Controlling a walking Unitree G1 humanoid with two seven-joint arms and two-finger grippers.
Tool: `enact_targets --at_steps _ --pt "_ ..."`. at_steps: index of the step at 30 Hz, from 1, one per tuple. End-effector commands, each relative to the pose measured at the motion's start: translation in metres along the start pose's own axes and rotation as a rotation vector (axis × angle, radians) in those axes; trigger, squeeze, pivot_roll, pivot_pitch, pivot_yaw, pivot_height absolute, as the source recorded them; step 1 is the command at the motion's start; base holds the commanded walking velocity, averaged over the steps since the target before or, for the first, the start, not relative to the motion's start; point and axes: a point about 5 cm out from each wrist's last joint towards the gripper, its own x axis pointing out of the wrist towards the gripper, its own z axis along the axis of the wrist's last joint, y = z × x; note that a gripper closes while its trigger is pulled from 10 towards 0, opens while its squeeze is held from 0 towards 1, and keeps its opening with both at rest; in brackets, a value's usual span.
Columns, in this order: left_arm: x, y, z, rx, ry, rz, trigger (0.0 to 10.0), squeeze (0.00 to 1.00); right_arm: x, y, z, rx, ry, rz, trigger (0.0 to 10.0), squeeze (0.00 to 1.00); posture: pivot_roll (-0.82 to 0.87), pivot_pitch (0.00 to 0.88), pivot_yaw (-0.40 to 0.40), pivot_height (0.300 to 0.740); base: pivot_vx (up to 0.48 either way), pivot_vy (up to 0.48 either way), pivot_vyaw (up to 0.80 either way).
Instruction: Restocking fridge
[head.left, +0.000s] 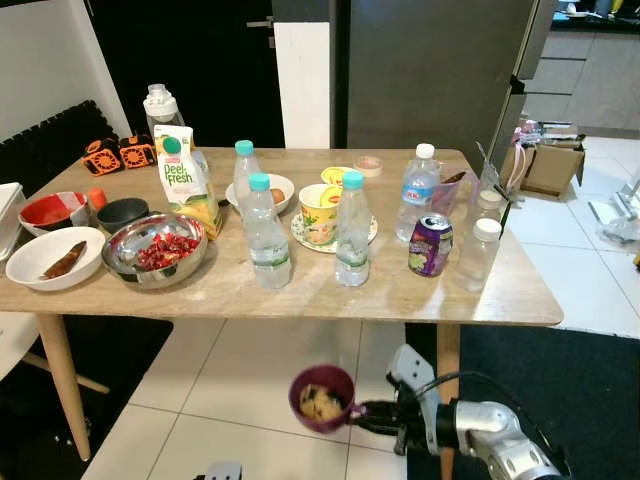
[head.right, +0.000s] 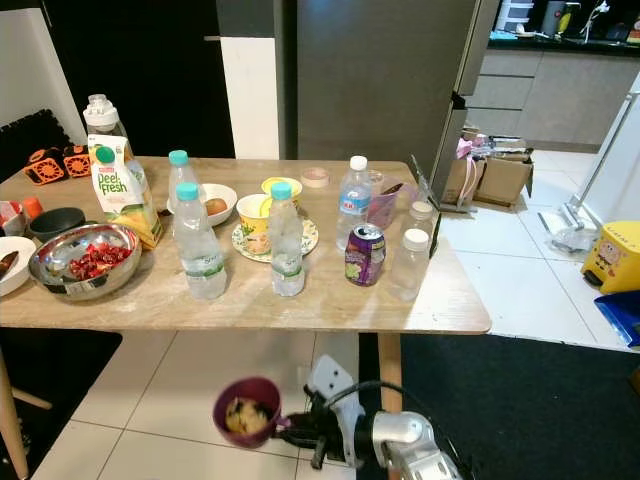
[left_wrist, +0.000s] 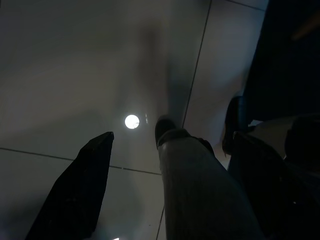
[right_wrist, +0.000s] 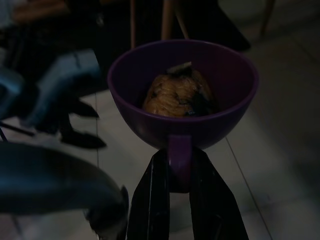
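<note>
The grey fridge (head.left: 430, 70) stands behind the wooden tabletop (head.left: 390, 290), its door shut. On the tabletop, from my left: a white bowl (head.left: 40, 262) holding something dark, a red bowl (head.left: 52, 210), a steel bowl (head.left: 155, 250) of red pieces, a juice carton (head.left: 186, 180), three water bottles with teal caps (head.left: 267, 232), a yellow cup (head.left: 320, 213) on a plate, a white-capped water bottle (head.left: 418, 192), a purple can (head.left: 430, 245) and a small clear bottle (head.left: 478, 254).

Below the tabletop's near edge, over the tiled floor (head.left: 250, 400), my right tool (head.left: 362, 410) is clenched on the handle of a purple cup (head.left: 322, 398). I hold the cup upright, and brownish food (right_wrist: 177, 95) sits inside it. In my right wrist view both black fingers (right_wrist: 150, 200) press the handle from either side.

My left tool (left_wrist: 165, 165) hangs idle over the floor in dim light, its fingers spread apart and grasping nothing.
</note>
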Motion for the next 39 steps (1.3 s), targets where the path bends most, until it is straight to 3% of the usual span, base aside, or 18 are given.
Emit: enact_targets --at_steps 1,6,16,22,29,36,39 --pt "0.0 -0.001 -0.002 -0.021 0.012 0.012 10.0 0.0 0.001 -0.003 -0.002 -0.034 0.02 -0.033 10.0 0.0 -0.06 0.0 0.009 0.74 0.0 0.0 0.0" --pt "0.0 -0.002 -0.002 -0.017 0.016 0.013 10.0 0.0 0.0 -0.007 -0.01 -0.012 0.041 -0.104 10.0 0.0 -0.06 0.0 0.01 0.74 0.0 0.0 0.0" --pt "0.0 0.0 -0.003 -0.008 0.021 0.022 10.0 0.0 -0.015 -0.009 -0.052 0.08 0.156 -0.331 10.0 0.0 -0.05 0.0 0.014 0.74 -0.124 0.0 0.0" --pt "0.0 0.0 -0.003 -0.001 0.025 0.023 10.0 0.0 -0.019 -0.011 -0.058 0.121 0.155 -0.402 10.0 0.0 -0.05 0.0 0.014 0.74 -0.267 0.0 0.0" --pt "0.0 0.001 -0.004 0.004 0.027 0.027 10.0 0.0 -0.04 -0.019 -0.075 0.146 0.207 -0.65 10.0 0.0 -0.05 0.0 0.015 0.74 -0.305 0.0 0.0" --pt "0.0 0.002 -0.004 0.008 0.027 0.028 10.0 0.0 -0.062 -0.035 -0.075 0.187 0.177 -0.894 10.0 0.0 -0.05 0.0 0.018 0.74 -0.323 0.0 0.0" --pt "0.0 0.002 -0.004 0.007 0.027 0.027 10.0 0.0 -0.068 -0.039 -0.075 0.212 0.167 -0.944 10.0 0.0 -0.05 0.0 0.018 0.74 -0.322 0.0 0.0"
